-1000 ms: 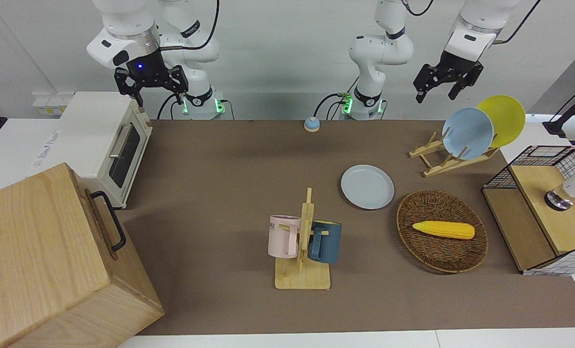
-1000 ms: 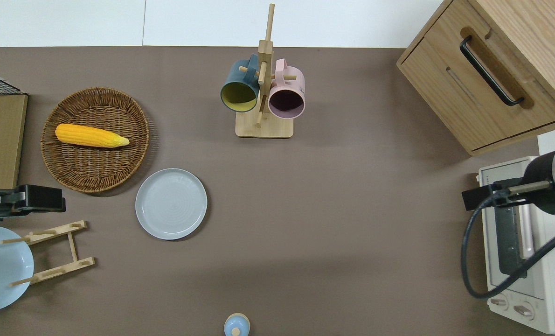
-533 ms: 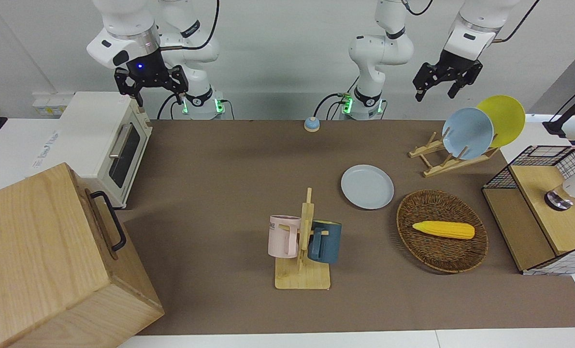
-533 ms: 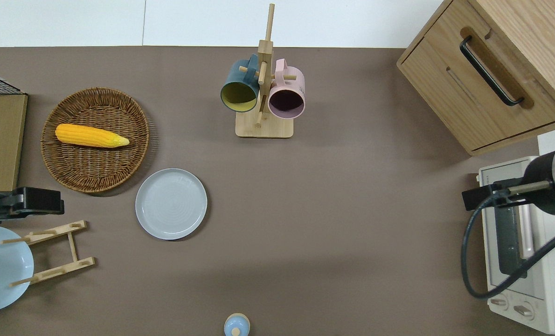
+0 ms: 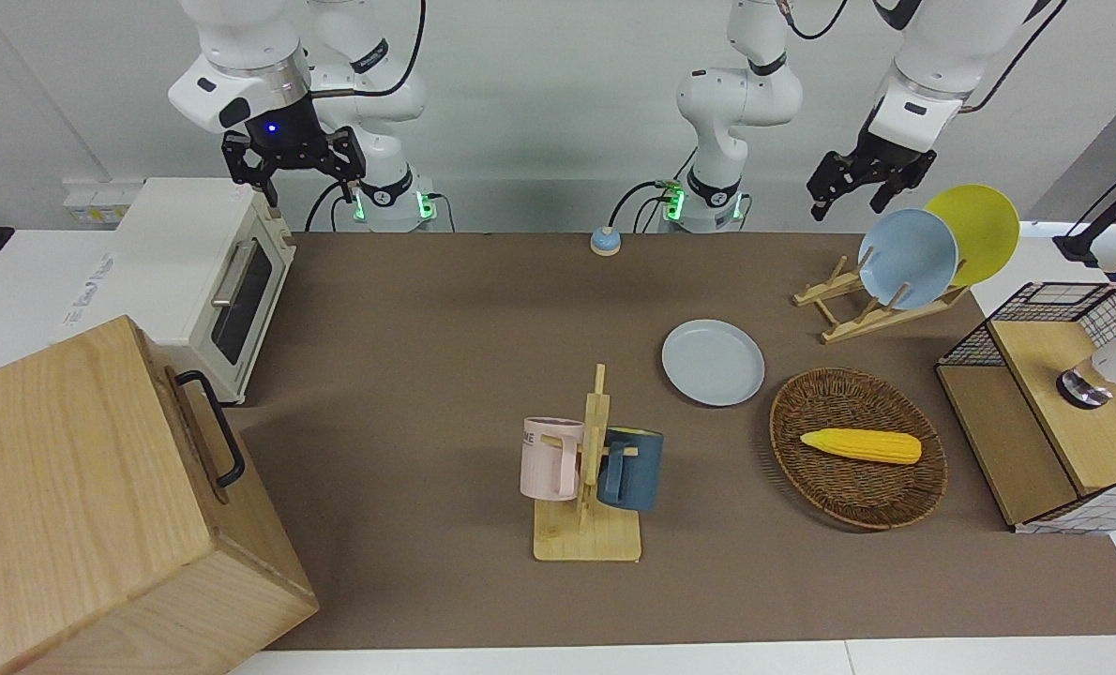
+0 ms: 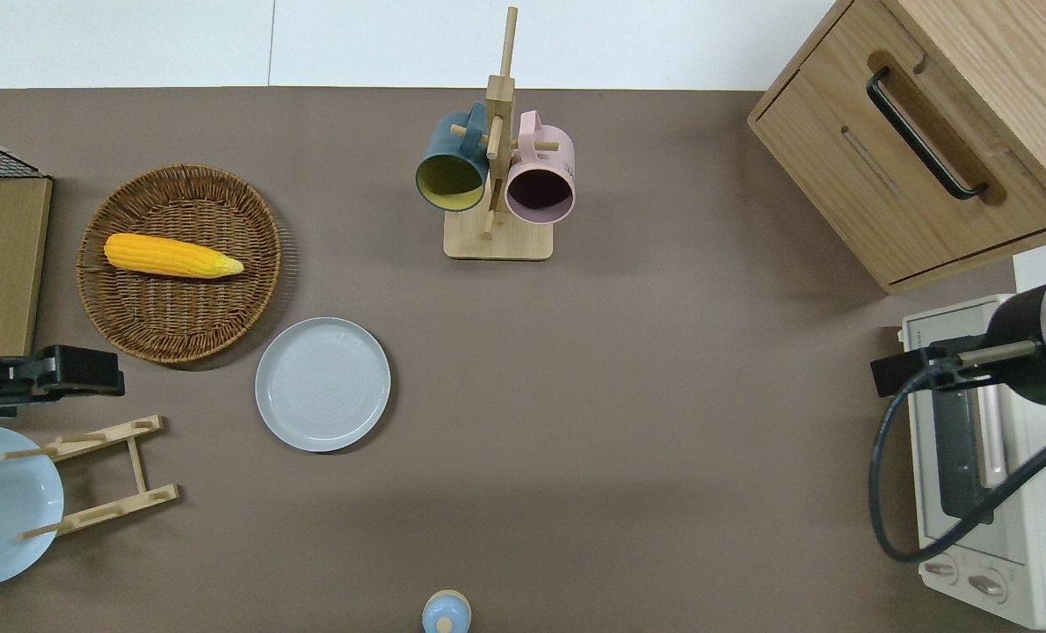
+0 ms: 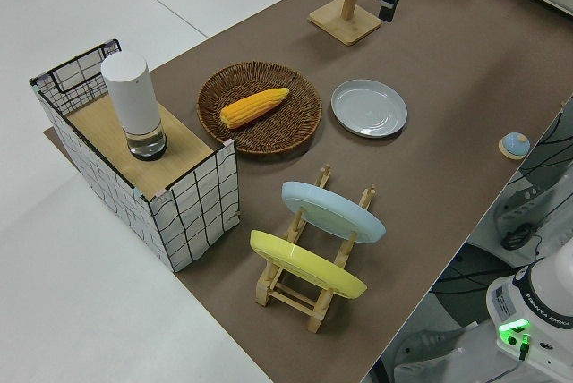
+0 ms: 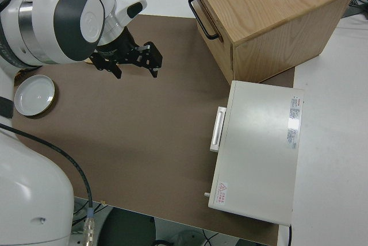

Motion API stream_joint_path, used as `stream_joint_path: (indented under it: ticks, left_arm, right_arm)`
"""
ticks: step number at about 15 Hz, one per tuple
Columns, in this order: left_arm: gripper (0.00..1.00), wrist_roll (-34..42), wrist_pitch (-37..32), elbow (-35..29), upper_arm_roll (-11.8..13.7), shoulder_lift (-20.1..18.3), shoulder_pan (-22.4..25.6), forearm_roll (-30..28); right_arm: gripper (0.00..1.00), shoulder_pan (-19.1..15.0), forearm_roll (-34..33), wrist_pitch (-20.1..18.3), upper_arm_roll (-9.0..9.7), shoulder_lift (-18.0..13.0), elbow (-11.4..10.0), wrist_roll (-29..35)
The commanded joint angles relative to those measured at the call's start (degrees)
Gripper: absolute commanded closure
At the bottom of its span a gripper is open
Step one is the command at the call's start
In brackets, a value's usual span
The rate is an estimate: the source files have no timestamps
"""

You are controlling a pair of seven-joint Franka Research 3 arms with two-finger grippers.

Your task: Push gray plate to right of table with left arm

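Unmoved over the past second, the gray plate (image 6: 323, 384) lies flat on the table (image 6: 628, 396) just beside the wicker basket (image 6: 180, 264). Only the left gripper (image 5: 860, 174) has shifted slightly, fingers apart, over the dish rack (image 6: 101, 479); the push looks not yet begun. The right arm is parked, its gripper (image 5: 293, 161) open. Three plates, two mugs, one corn cob.

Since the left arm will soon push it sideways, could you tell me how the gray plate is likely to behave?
The gray plate lies flat on the brown table, so it will probably slide, not roll or tip. Its low rim gives little to push against, so a high finger may ride over it. It looks stiff, possibly breakable.
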Motion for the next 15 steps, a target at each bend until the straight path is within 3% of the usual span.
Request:
stream_joint_path:
  ticks: [1,5,9,11,15]
  left_arm:
    - [0.03,-0.2,2.3,-3.4,-0.4,-2.5,0.5,0.2]
    - [0.02,0.2,4.0,-7.0,-0.5,-0.3,0.1,0.3]
    - [0.02,1.4,14.0,-15.9,-0.3,0.2,0.8,0.6]
    - [0.03,2.4,23.2,-24.5,-0.3,0.5,1.9,0.3]
    - [0.03,3.5,30.2,-30.4,-0.4,2.4,1.8,-1.9]
  right_arm:
    - [0.005,-0.5,0.1,-0.7,0.3,-0.6,-0.2,-0.4]
    - [0.005,-0.5,0.0,-0.7,0.3,-0.6,-0.2,-0.4]
    - [0.005,-0.5,0.1,-0.7,0.3,-0.6,-0.2,-0.4]
    - [0.005,-0.5,0.1,-0.7,0.3,-0.6,-0.2,-0.4]
    - [0.005,-0.5,0.1,-0.7,0.3,-0.6,-0.2,-0.4]
